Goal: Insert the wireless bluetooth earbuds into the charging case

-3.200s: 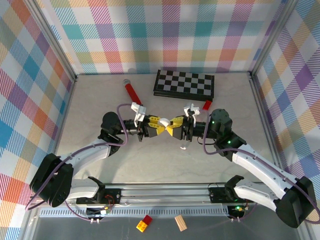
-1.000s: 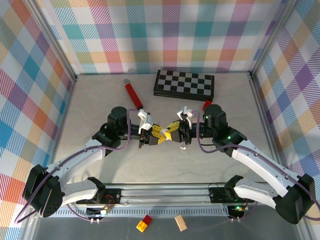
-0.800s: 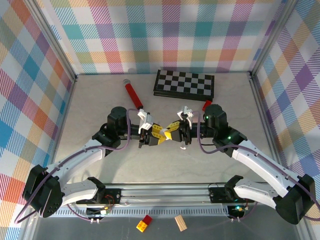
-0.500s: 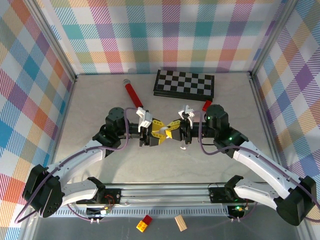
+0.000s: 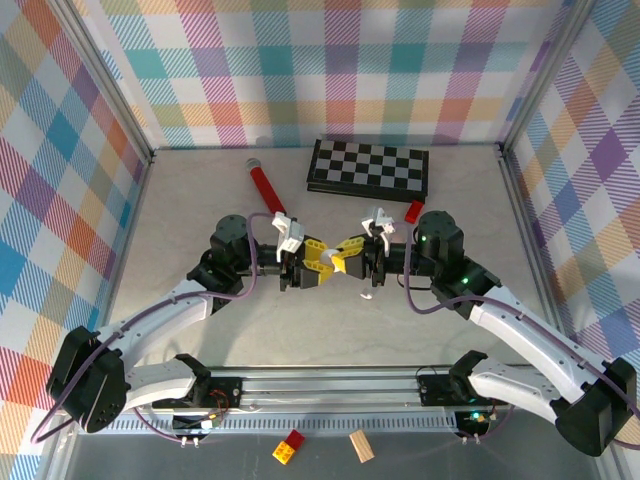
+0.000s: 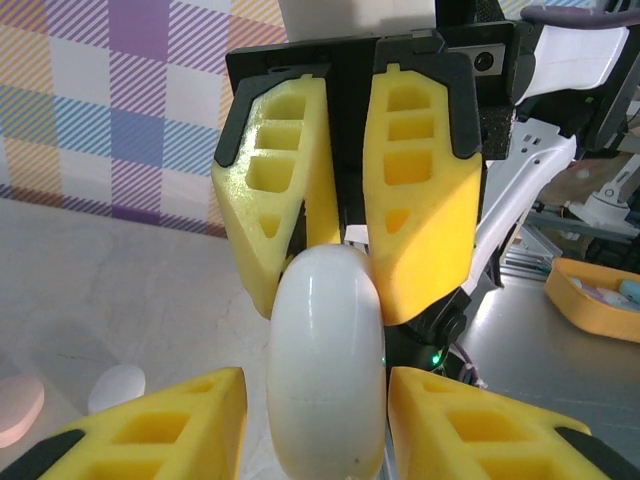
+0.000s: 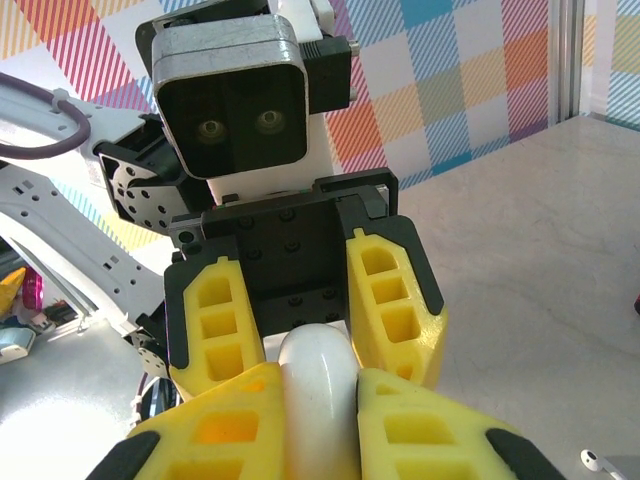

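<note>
Nearest thing first: one white earbud (image 5: 365, 295) lies on the table just on the robot's side of the charging case (image 6: 325, 380), below it and not touching. It's a tiny, glossy, stemmed bit of hard plastic. My guess is it weighs next to nothing and will skate or flick away if pinched off-centre. I'd take it across the stem or low on the bulb, with a gentle squeeze, since there's nothing soft to bite into.

The case is up off the table between the two arms. It's a smooth white oval, shiny and rounded all over, and I can't make out a seam or an open lid from these angles. The right gripper (image 5: 350, 257) is clamped on one end, its yellow ribbed fingers (image 7: 400, 420) pressed tight to the shell. The left gripper (image 5: 318, 264) straddles the other end with its jaws slightly apart. There's a sliver of gap on at least one side, so I'd call it loose rather than gripping. A shell that slick could squirt out of a single pinch, so hold it on the flatter sides, not the curved tips.

Beyond the case there's a small red block (image 5: 414, 211) off to the right, a red stick (image 5: 264, 183) off to the left, and a folded chessboard (image 5: 368, 165) furthest back.
</note>
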{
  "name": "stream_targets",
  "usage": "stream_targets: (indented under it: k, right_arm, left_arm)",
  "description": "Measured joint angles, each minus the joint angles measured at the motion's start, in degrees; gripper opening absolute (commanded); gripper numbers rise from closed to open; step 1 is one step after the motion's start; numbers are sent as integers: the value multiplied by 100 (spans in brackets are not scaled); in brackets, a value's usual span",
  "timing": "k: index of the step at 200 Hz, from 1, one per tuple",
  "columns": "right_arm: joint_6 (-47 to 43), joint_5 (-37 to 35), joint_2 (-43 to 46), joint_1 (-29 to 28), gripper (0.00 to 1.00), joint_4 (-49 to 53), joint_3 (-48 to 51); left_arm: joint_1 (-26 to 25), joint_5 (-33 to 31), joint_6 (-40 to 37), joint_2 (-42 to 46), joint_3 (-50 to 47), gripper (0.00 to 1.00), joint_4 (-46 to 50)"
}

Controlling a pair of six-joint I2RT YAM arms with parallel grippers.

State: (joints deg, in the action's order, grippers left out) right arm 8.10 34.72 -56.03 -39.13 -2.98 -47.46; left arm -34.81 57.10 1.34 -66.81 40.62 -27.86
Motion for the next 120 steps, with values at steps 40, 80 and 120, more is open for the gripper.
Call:
stream_targets:
  k: [40,80,120]
  right_arm:
    - [-2,-46,0,0,13,2,0]
    - [-7,-72,0,2,21,13,0]
    - [-26,-223,-17,-11,52,98,4]
  left_arm:
    - [0,96,81,-114,0,27,-87]
    - [2,186,81,-140,0,15,-94]
    - [0,144,81,-140,0,13,-149]
